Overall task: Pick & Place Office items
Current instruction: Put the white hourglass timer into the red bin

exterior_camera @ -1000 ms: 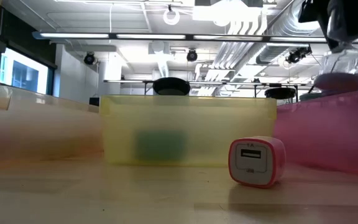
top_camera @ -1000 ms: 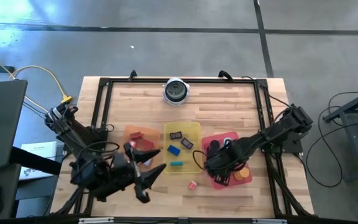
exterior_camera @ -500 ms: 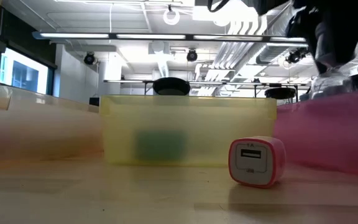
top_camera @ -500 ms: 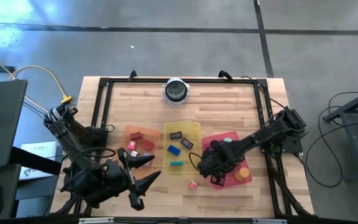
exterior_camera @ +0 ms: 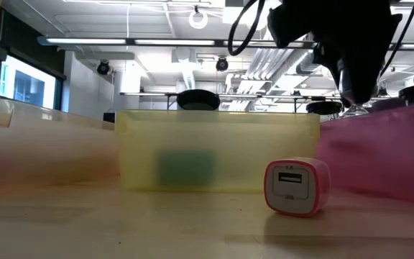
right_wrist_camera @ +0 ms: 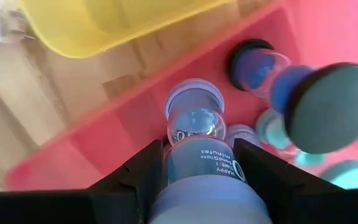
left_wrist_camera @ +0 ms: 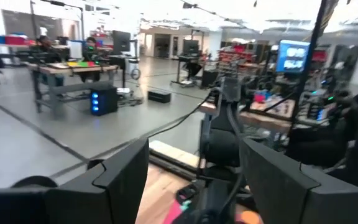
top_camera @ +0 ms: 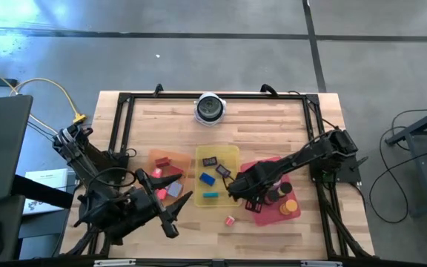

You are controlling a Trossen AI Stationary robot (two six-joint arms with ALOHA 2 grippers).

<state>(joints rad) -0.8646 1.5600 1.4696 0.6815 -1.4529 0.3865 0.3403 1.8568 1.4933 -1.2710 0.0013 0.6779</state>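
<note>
Desk: Timer in sight – a small sand glass with purple caps, clamped across its clear body by the right gripper. The jaws are partly closed, one finger pressed to each side of the barrel.

Floor: Position is confirmed from above. The right gripper is seen over the red tray, at the corner nearest the yellow tray. Whether the far cap is touching the tray floor cannot be told.

Desk: And the left gripper?

Floor: It is parked at the near left of the table, fingers spread wide, nothing between them.

Desk: Handling should be noted. The timer is judged light and stiff, but the body looks like glass or clear plastic – smooth, round, likely slippery and easily cracked if squeezed hard.

Floor: Agreed. A hold across the barrel close to a cap, as seen now, is thought safest; the cap's rim may stop it sliding out. A roll between the pads is the risk if it is tilted.

Desk: Neighbours are crowded in – a dark teal disc and a black-capped piece lie just beside it in the red tray.

Floor: A pink charger is left loose on the table in front of the trays, not yet collected.
</note>
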